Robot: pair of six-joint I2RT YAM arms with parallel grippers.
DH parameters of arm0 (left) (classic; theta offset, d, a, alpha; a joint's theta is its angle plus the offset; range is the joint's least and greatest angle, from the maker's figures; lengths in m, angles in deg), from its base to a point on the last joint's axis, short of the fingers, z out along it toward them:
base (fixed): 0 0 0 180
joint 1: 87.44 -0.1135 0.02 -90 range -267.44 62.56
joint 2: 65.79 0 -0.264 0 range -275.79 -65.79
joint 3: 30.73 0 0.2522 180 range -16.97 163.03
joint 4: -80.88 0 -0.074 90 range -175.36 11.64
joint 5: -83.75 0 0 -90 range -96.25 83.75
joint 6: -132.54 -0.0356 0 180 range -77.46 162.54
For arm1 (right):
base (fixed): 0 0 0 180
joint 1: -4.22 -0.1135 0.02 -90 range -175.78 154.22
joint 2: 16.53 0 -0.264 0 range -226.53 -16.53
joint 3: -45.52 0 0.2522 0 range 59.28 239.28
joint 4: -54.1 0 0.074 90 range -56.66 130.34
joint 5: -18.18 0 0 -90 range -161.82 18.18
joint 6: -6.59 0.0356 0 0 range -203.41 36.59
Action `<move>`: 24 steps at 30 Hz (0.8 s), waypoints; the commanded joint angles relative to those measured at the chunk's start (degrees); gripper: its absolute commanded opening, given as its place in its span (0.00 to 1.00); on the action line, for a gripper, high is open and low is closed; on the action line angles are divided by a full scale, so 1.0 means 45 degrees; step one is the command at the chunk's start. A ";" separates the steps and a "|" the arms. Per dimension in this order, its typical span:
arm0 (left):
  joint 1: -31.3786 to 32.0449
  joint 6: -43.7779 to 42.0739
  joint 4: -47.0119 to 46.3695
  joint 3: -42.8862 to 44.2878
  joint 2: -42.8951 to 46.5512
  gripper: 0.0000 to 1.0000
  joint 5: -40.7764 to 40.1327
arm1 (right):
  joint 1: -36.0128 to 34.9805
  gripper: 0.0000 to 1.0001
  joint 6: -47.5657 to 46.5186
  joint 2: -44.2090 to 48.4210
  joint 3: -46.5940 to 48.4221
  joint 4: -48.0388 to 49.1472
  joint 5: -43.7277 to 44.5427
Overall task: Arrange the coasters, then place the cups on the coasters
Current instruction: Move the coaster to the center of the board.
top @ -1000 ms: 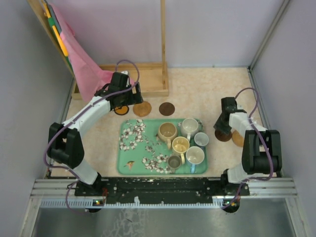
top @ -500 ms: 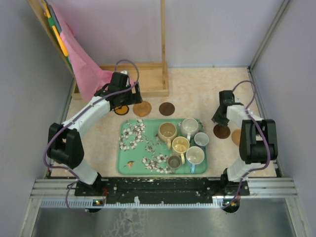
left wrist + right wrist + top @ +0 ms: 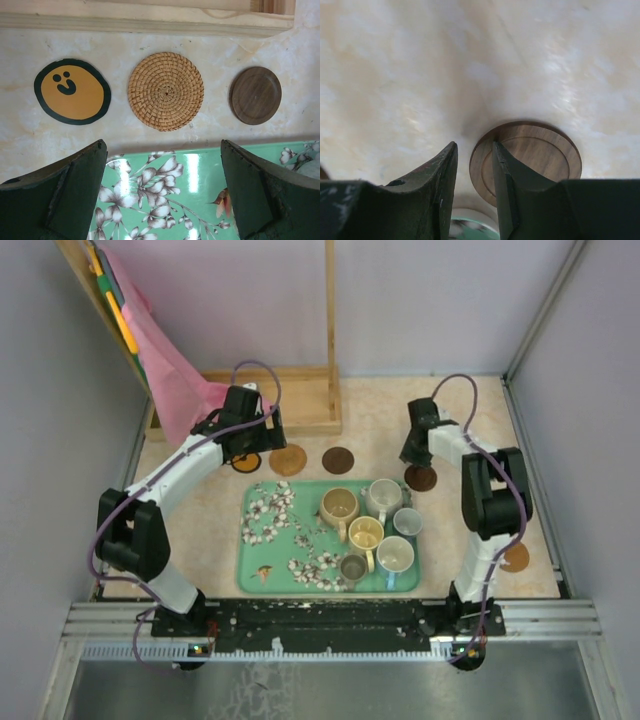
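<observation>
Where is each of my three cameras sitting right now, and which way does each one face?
Top external: above and behind the bases, looking down on the green tray; both arms show.
Left wrist: on the left gripper, over the tray's far edge, facing the smiley coaster, woven coaster and dark coaster; open fingers show.
Right wrist: on the right gripper, low over the table, a brown coaster at its fingers.
Shared: the left three coasters also appear from above.

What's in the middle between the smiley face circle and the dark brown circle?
A round woven straw coaster lies between the smiley coaster and the dark wooden coaster. The left wrist view shows it best.
</observation>
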 commanded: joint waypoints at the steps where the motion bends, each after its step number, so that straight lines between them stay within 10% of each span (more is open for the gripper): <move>1: -0.0040 -0.0145 0.0052 0.0230 0.0102 1.00 -0.0191 | -0.0910 0.35 0.0431 -0.1870 0.1231 -0.0057 -0.1007; 24: -0.0227 -0.0218 0.0090 0.0130 0.0285 1.00 -0.0313 | -0.2245 0.34 0.0290 -0.4647 0.6090 -0.1447 -0.1417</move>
